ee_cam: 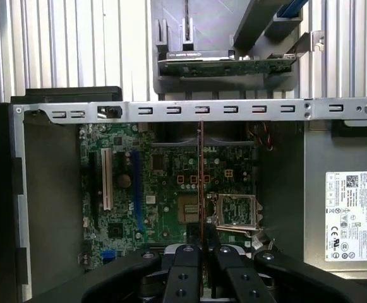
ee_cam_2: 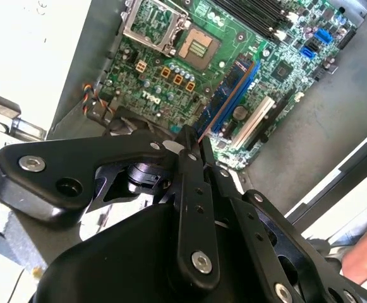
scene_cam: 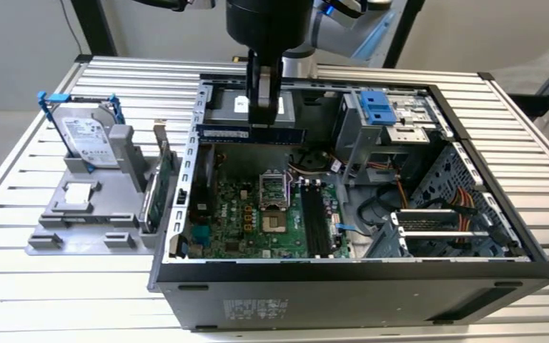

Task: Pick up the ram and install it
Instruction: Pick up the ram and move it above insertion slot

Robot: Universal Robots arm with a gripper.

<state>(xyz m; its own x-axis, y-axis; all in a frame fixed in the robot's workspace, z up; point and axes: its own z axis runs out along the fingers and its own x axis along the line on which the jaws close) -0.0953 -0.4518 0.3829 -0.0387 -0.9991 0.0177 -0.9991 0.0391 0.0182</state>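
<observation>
One stick of ram (scene_cam: 291,133) is clamped in my claw (scene_cam: 263,121), the fingers shut on it near the middle of its length. It hangs in free air over the far end of the one open computer case (scene_cam: 351,293). In the exterior view its long axis runs from nine o'clock to three o'clock. It stands on its long edge with its flat face to that camera, crosswise to the dark memory slots (scene_cam: 314,214), which run twelve to six on the motherboard (scene_cam: 246,221). In the first wrist view the ram (ee_cam: 200,177) shows edge-on as a thin line reaching out from my claw (ee_cam: 200,243) across the board towards the case's slotted metal rail (ee_cam: 259,110). Room is tight around it. In the exterior view a grey box (scene_cam: 231,107) sits just behind the stick at twelve o'clock, and the drive cage (scene_cam: 379,121) with its blue latch stands near its three o'clock end. The case wall lies close to its nine o'clock end. Below, towards six o'clock, the board lies open around the single square processor socket (scene_cam: 272,189). The first wrist view also counts one white slot (ee_cam: 106,180) and one long blue slot (ee_cam: 134,189) on the board. Outside the case at nine o'clock, on the slatted table (scene_cam: 26,286), one grey fixture (scene_cam: 74,236) holds one hard drive (scene_cam: 88,139) in a blue frame. It also holds one green expansion card (scene_cam: 160,187) standing on edge beside the case wall.
</observation>
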